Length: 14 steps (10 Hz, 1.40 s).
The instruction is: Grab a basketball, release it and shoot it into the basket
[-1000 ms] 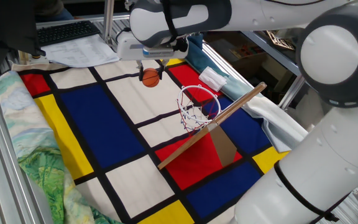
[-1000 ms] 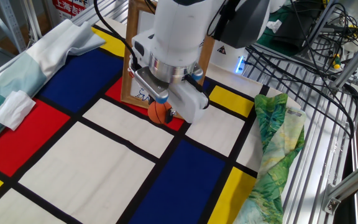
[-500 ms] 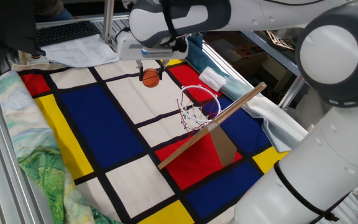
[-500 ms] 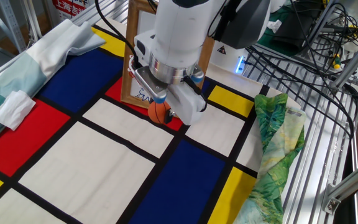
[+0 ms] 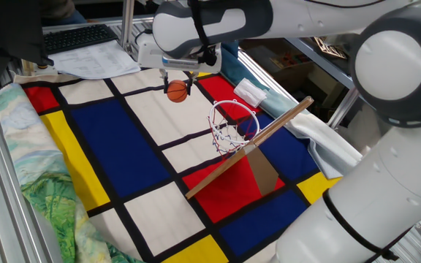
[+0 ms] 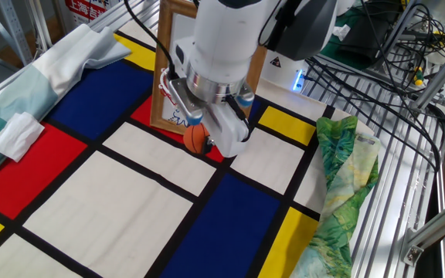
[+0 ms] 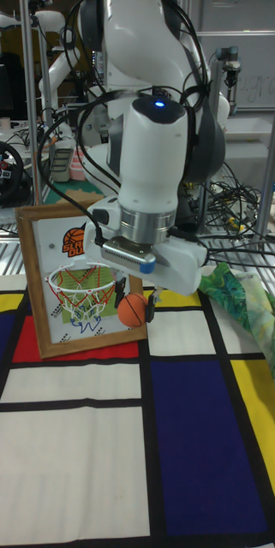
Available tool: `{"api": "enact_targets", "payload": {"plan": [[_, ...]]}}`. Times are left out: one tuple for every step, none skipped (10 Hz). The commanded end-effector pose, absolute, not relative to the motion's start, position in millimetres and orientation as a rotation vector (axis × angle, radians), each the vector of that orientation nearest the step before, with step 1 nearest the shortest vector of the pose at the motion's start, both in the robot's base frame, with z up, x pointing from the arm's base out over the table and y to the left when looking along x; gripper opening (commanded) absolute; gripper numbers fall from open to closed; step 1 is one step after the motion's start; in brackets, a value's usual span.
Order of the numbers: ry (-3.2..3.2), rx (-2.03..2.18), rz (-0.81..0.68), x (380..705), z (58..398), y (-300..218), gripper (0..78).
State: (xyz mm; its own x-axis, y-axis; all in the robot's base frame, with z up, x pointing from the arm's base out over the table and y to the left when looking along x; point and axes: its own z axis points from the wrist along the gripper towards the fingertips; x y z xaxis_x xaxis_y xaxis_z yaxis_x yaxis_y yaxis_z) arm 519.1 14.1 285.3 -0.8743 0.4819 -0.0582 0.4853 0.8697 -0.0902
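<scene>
Fingers of the gripper (image 7: 134,301) pinched the basketball (image 7: 133,311) from both sides, holding it in the air above the chequered cloth (image 5: 115,139). It hung beside the basket (image 7: 84,284), just off the ring's edge and slightly lower than the ring in the tall fixed view.

— How is the light where I'm working?
— Bright and even from overhead; shadows are faint and soft.
— Any glare?
— A mild sheen on my white arm (image 5: 386,66) casing.
— Focus?
— Sharp throughout, though the tall view's background looks slightly soft.
</scene>
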Motion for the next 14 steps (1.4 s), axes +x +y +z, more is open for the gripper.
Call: {"api": "enact_targets", "payload": {"plan": [[3.001,0.748,-0.166,514.8,293.1,12.4,1.3],[3.017,0.727,-0.170,500.6,301.8,6.3,1.3],[3.028,0.685,-0.169,486.6,312.6,-5.3,1.3],[3.040,0.668,-0.162,482.6,319.0,-11.8,1.3],[3.081,0.627,-0.165,472.7,342.1,-31.5,1.3],[3.107,0.595,-0.150,465.9,358.4,-44.1,1.3],[3.122,0.551,-0.156,460.1,369.8,-55.5,1.3],[3.130,0.502,-0.163,453.7,376.1,-67.2,1.3],[3.132,0.487,-0.163,451.6,377.3,-70.9,1.3],[3.135,0.422,-0.157,440.6,377.6,-88.6,1.3],[3.129,0.393,-0.155,432.8,373.4,-98.2,1.3],[3.116,0.373,-0.156,426.3,368.3,-102.9,1.3],[3.111,0.355,-0.157,420.0,363.4,-104.8,1.3],[3.106,0.350,-0.152,413.5,359.3,-105.9,1.3]]}}
